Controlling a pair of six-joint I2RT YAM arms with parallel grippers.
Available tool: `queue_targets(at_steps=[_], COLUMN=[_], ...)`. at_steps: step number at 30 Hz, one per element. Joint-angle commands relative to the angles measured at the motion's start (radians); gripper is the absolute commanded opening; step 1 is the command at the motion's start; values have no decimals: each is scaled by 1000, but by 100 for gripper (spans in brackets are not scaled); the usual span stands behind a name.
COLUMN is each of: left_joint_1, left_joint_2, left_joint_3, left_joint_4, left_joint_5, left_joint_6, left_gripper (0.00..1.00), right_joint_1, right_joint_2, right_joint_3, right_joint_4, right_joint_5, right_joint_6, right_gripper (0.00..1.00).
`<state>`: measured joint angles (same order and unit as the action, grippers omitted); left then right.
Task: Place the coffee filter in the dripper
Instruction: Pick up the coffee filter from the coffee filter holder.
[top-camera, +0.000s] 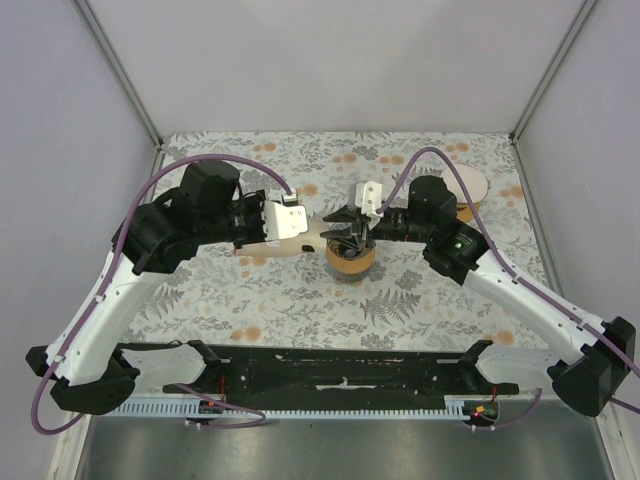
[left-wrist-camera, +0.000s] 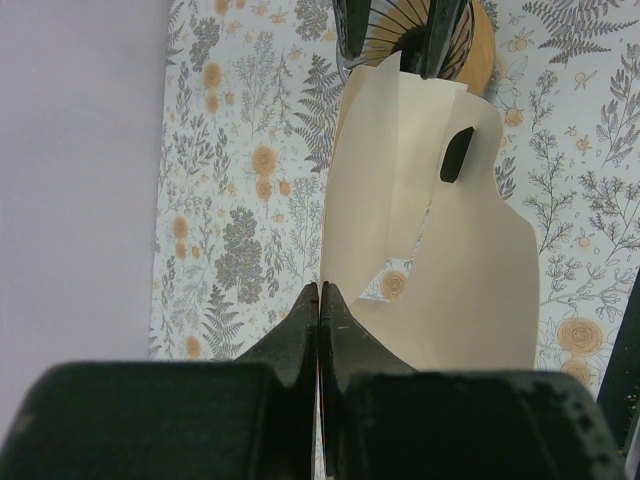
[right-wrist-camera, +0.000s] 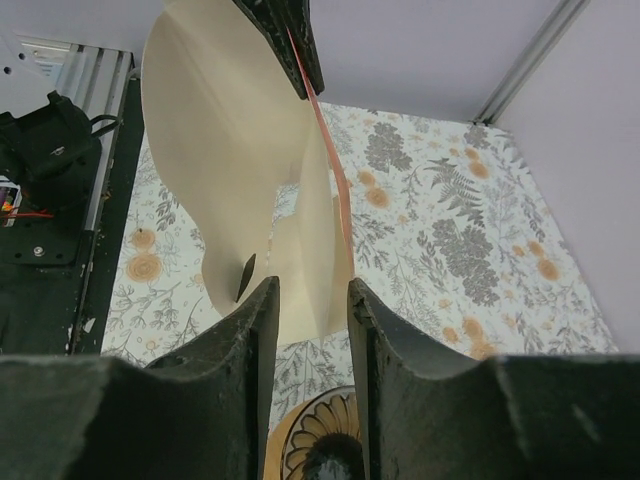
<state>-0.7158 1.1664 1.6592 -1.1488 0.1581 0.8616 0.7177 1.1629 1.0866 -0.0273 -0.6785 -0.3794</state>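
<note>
The left fingers (left-wrist-camera: 318, 318) are clenched flat together on the near edge of the coffee filter (left-wrist-camera: 450, 260). The filter is a cream paper piece, folded and partly spread, held in the air and running from the tips toward 12 o'clock in the left wrist view. Its far end reaches the right fingers (right-wrist-camera: 250, 345), which stand apart and released, with the paper's edge in the gap between them. Whether either of those fingers touches the paper cannot be told. Directly under the right fingers sits the dripper (top-camera: 350, 262), an orange ring with a dark ribbed inside, on the floral desk (top-camera: 300, 300). The coffee filter is not in the dripper. In the top view it is held just at the dripper's 9 o'clock, above the desk, spanning between the two sets of fingers. The left arm starts from its base at the desk's 7 o'clock corner, and its white link climbs toward 12 o'clock to a raised black elbow. From there the forearm turns toward 3 o'clock, with the wrist aimed at the dripper. The right arm starts at the 5 o'clock corner and runs toward 10 o'clock to its elbow. Its wrist then turns toward 9 o'clock, with the fingers tipped down over the dripper. A round pale-and-tan object (top-camera: 468, 190) lies at the dripper's 2 o'clock, partly hidden by the right arm.
</note>
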Motion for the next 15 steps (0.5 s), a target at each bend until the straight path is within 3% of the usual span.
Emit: queue_targets(at_steps=[1, 6, 15], left_joint_1=[-5, -5, -5], left_joint_2=[-8, -7, -1], left_joint_3=[14, 14, 19], left_joint_4=[40, 40, 46], left_joint_5=[-9, -12, -25], left_joint_6=[-18, -22, -16], left_gripper=[2, 2, 2], right_joint_1=[2, 2, 2], right_joint_2=[32, 44, 24], right_joint_3=[-5, -2, -47], right_joint_4=[73, 79, 61], right_joint_5=[-44, -72, -36], right_joint_6=[62, 73, 71], right_gripper=[39, 29, 31])
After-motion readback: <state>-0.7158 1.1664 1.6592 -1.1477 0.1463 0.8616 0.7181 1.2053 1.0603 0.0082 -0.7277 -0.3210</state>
